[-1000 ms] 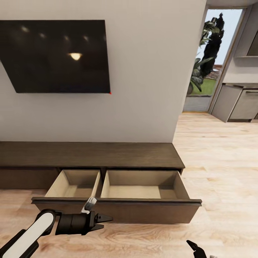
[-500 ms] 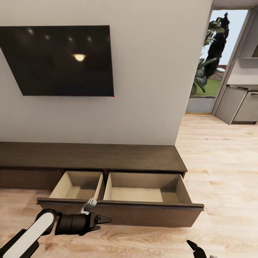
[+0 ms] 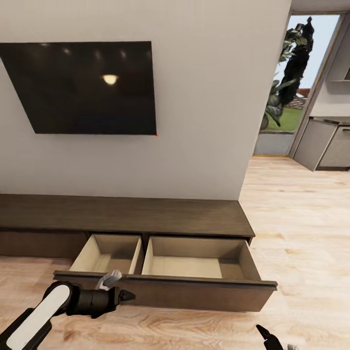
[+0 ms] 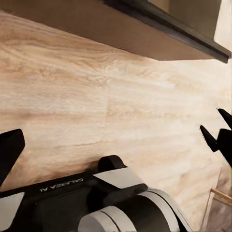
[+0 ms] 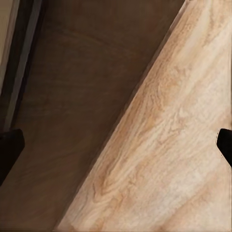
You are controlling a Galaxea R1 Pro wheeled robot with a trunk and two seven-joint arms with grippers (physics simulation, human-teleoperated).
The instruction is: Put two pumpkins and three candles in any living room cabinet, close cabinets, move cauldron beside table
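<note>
The cabinet (image 3: 126, 214) runs along the wall, with two drawers pulled out side by side. The left drawer (image 3: 108, 255) and the right drawer (image 3: 194, 266) both show bare beige insides. My left gripper (image 3: 127, 295) hangs low in front of the left drawer's front panel and points right. It is open, one black fingertip (image 4: 10, 147) at the picture's edge and only floor ahead. A pale piece (image 3: 110, 279) sticks up from its body. My right gripper (image 3: 266, 335) is open over the floor near the drawer front (image 5: 72, 96). Pumpkins, candles, cauldron and table are out of view.
A dark TV (image 3: 87, 87) hangs on the white wall above the cabinet. Light wood floor (image 3: 301, 243) stretches to the right toward a doorway with plants (image 3: 287, 87) and grey kitchen units (image 3: 325, 146). The pulled-out drawers jut into the floor space ahead.
The whole view has shifted, so the camera moved. Against the drawer fronts, my left gripper has drawn back to the left. Both drawers stay open.
</note>
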